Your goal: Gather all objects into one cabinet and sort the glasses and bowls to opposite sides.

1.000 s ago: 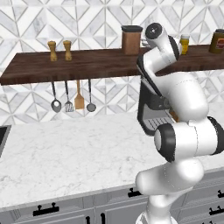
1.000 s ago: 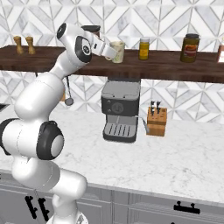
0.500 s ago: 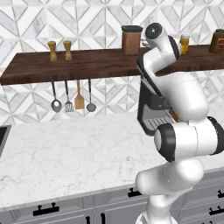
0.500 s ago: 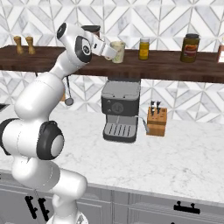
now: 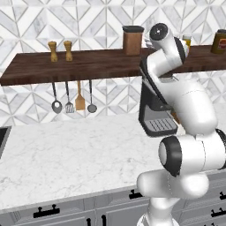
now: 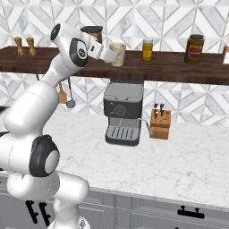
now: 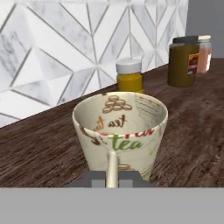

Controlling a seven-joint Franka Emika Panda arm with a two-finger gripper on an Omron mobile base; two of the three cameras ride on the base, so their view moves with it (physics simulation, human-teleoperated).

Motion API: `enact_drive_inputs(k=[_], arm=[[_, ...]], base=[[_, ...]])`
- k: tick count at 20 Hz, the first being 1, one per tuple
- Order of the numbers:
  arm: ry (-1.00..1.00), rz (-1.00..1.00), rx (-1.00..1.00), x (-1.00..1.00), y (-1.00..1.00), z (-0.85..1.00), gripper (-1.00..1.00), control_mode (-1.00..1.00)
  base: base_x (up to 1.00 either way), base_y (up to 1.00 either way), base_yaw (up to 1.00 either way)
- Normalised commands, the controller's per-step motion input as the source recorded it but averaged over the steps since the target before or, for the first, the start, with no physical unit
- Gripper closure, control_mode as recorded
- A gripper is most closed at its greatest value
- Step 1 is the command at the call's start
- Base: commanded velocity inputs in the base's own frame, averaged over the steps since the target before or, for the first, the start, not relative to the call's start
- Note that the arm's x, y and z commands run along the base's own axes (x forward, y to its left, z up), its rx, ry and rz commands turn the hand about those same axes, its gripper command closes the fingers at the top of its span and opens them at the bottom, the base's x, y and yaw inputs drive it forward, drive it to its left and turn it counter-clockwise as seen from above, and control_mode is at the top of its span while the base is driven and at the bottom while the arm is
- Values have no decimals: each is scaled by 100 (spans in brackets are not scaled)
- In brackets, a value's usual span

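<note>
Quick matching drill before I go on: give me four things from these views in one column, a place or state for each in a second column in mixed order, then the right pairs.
Things:
1. cream cup
2. yellow jar
3. knife block
4. ladle

Places or states:
A. hanging under the wooden shelf
B. on the counter, right of the coffee machine
C. handle pinched in the gripper
D. standing on the shelf, past the cup

Pairs: 1-C, 2-D, 3-B, 4-A
</note>
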Motion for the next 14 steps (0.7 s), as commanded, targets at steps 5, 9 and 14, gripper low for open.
enact_drive_inputs(k=[5, 9, 14], arm=[[-3, 5, 0, -86, 0, 11, 100, -100], [0, 11, 0, -91, 3, 15, 100, -100], [0, 25, 0, -73, 17, 8, 100, -100]], base=[[0, 0, 0], [0, 0, 0], [0, 0, 0]])
